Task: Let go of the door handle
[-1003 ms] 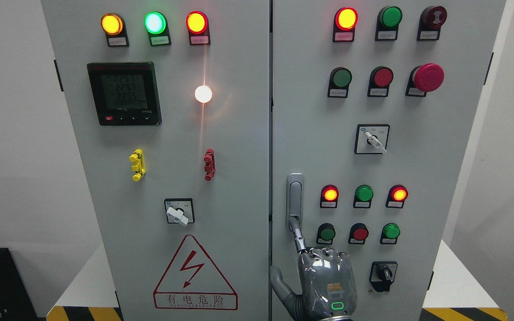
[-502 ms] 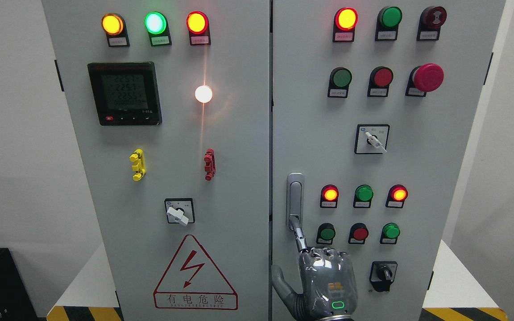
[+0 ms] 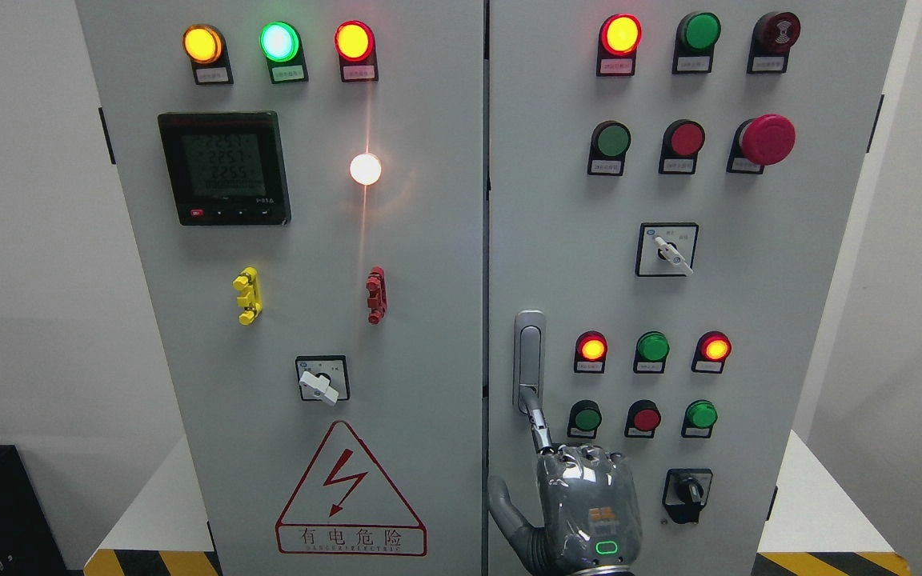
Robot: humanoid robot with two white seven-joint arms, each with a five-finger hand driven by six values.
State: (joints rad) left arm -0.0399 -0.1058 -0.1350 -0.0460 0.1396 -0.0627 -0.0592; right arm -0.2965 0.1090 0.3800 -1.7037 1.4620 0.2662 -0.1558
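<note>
The silver metal door handle (image 3: 529,360) is touched at its lower end by 1 extended finger (image 3: 539,428) of the grey robot hand (image 3: 585,508); nothing is gripped.

Pale grey cabinet doors (image 3: 421,320) carry red, green and amber lamps (image 3: 278,42), a red mushroom button (image 3: 767,139), and a red-bordered lightning triangle (image 3: 349,490). Yellow-black hazard stripes (image 3: 153,562) edge the base.

The single head camera is facing the grey cabinet (image 3: 397,320) straight on from close range, its two doors filling the frame, slightly looking down.
</note>
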